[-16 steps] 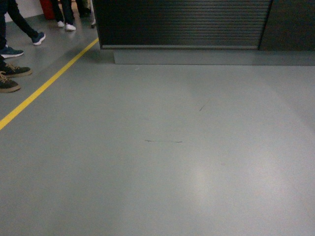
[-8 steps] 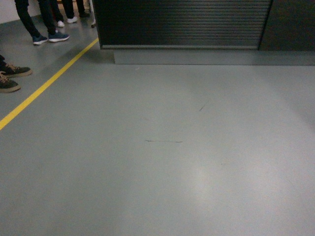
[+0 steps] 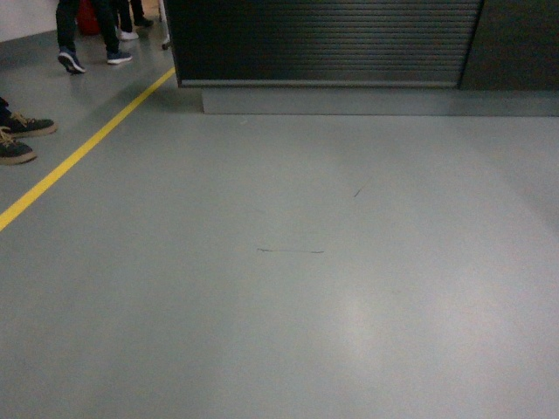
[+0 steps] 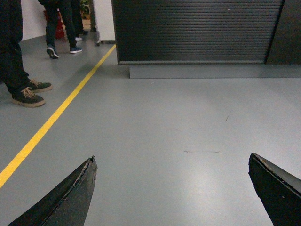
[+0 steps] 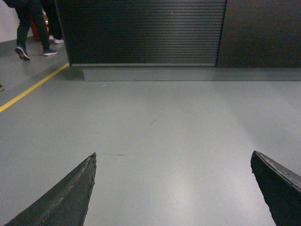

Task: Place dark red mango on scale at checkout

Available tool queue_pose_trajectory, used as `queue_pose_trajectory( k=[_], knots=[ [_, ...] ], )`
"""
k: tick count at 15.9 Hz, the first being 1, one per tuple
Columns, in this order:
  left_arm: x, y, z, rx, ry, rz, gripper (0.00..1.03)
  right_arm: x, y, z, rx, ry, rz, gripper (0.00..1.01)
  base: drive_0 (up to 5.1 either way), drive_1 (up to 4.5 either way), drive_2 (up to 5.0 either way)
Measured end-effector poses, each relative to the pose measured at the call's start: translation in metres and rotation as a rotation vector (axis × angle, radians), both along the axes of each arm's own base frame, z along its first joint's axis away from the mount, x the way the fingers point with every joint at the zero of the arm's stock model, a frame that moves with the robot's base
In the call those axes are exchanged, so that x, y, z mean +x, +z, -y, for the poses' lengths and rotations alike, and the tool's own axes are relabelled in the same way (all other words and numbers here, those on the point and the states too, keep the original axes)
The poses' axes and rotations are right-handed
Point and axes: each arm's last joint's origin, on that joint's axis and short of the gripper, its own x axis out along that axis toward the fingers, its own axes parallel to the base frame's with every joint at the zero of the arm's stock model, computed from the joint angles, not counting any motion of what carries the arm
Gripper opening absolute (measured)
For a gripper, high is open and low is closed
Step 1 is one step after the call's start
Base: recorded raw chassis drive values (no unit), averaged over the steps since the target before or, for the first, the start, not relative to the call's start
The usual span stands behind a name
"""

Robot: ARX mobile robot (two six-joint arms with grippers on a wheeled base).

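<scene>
The checkout (image 3: 323,42) is a dark counter with a ribbed slatted front on a grey plinth, across the top of the head view; it also fills the top of the left wrist view (image 4: 197,30) and the right wrist view (image 5: 141,30). The dark red mango and the scale are out of view. My left gripper (image 4: 171,160) is open above bare grey floor, nothing between its fingers. My right gripper (image 5: 173,157) is open too, and empty. Neither gripper shows in the head view.
A yellow floor line (image 3: 83,148) runs diagonally at the left. A person's brown shoes (image 3: 19,138) stand beside it at the left edge, and another person's legs (image 3: 87,35) are at the far left by the counter's corner. Grey floor (image 3: 306,279) stretches to the plinth.
The people at the top left have walked: the legs and shoes there shifted position. The counter, the floor and the brown shoes look the same.
</scene>
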Motion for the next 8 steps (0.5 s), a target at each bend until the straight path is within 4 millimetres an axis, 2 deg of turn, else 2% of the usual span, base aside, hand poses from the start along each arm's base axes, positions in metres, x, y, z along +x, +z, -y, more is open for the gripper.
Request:
queue_pose_trajectory(
  k=[8],
  knots=[
    [0.0, 0.0, 0.0, 0.0, 0.0, 0.0, 0.98, 0.0, 0.0, 0.0, 0.0, 0.0, 0.0, 0.98, 0.0, 0.0, 0.0]
  ],
)
